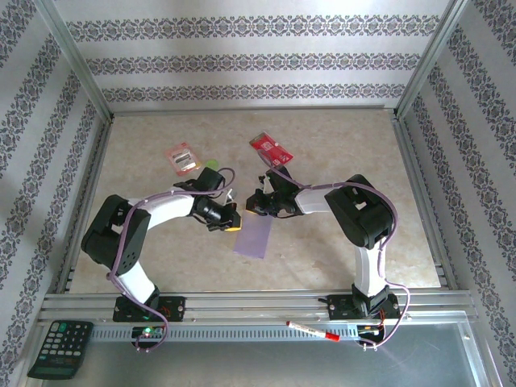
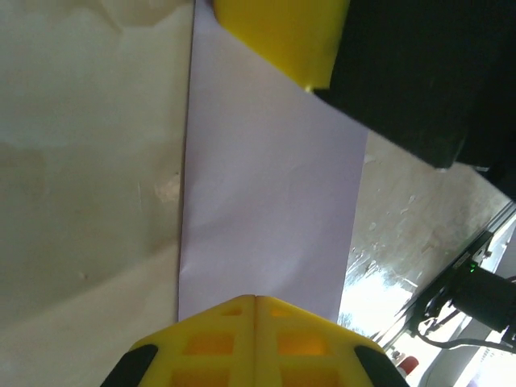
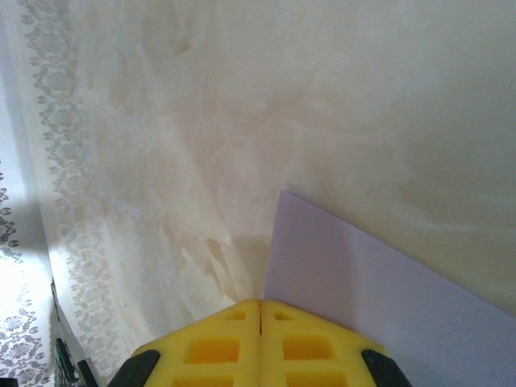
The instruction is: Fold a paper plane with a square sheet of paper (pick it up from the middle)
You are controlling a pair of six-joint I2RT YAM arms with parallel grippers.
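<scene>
Our left fingers [image 2: 211, 340] and right fingers [image 3: 216, 348], each pair pressed together, sit at the same end of the square sheet of paper [image 2: 266, 211], we think to flatten it.

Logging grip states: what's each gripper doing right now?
Left gripper: closed, tips over the lilac paper sheet; grip cannot be told.
Right gripper: closed, at the sheet's corner; grip cannot be told.

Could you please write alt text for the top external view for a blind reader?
The shut left pincer and shut right pincer meet at the far end of a lilac sheet of paper lying on the table. A red card and a pink-red packet lie beyond them.
</scene>
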